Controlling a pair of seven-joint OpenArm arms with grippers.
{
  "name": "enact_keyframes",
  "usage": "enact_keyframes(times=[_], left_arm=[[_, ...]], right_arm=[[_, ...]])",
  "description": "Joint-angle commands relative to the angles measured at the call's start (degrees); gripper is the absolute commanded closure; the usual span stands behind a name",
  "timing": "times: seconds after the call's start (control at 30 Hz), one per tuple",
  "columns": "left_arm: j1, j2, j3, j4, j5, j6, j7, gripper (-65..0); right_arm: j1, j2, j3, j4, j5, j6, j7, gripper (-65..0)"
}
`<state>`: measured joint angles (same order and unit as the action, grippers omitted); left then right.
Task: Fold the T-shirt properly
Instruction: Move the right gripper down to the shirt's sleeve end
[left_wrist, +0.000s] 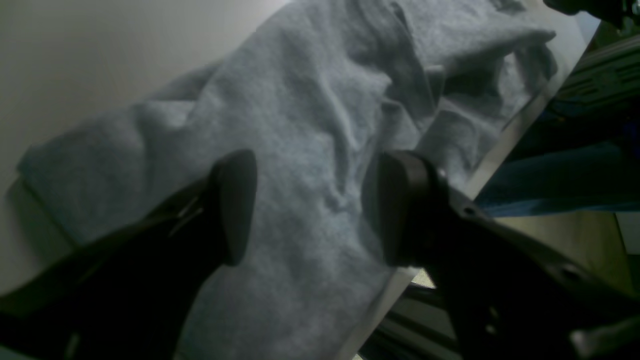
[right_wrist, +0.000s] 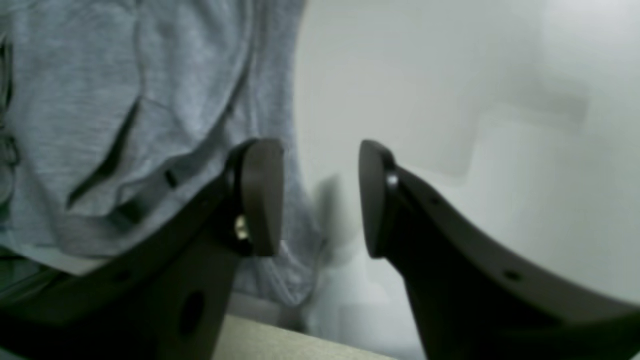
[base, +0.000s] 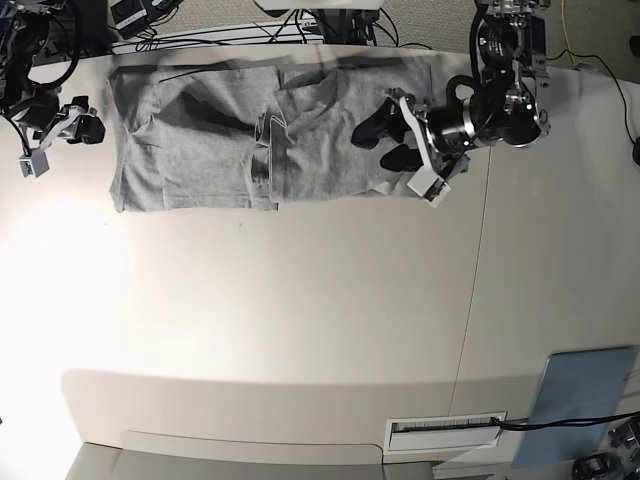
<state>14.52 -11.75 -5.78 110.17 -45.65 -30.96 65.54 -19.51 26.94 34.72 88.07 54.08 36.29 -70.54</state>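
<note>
The heather-grey T-shirt (base: 210, 140) lies spread and wrinkled along the far edge of the white table (base: 300, 320), plain side up, with a fold ridge near its middle. My left gripper (base: 378, 142) is open well above the shirt's right part. In the left wrist view its fingers (left_wrist: 235, 205) straddle wrinkled grey fabric (left_wrist: 310, 125) with nothing held. My right gripper (base: 92, 128) is open at the shirt's left edge. In the right wrist view (right_wrist: 317, 200) one finger is over the shirt's hem (right_wrist: 125, 100) and the other over bare table.
Cables and equipment (base: 200, 30) crowd the far table edge behind the shirt. The table edge (left_wrist: 505, 140) runs just beside the shirt in the left wrist view. A grey pad (base: 585, 400) and a white slotted strip (base: 445, 428) sit at the near right.
</note>
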Motion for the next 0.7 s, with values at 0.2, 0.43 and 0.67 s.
enact_keyframes(times=[0.2,0.43,0.67], left_arm=[[-0.35,-0.17,0.42,0.98,-1.07,-0.17,-1.01,-38.6],[-0.2,-0.17,0.42,0.98,-0.9,-0.17,-0.85,-38.6],[-0.2,-0.17,0.39,0.98,1.97,1.36,-1.07,-38.6]], right_arm=[[0.28,1.16,-2.03,0.68,2.01,0.35,-0.09,-24.9],[0.61,1.16,-10.21,-0.98,-0.35,-0.22,3.67,-24.9],[0.79,1.2,-7.56,-1.18,1.03,-0.26,5.01,-24.9]])
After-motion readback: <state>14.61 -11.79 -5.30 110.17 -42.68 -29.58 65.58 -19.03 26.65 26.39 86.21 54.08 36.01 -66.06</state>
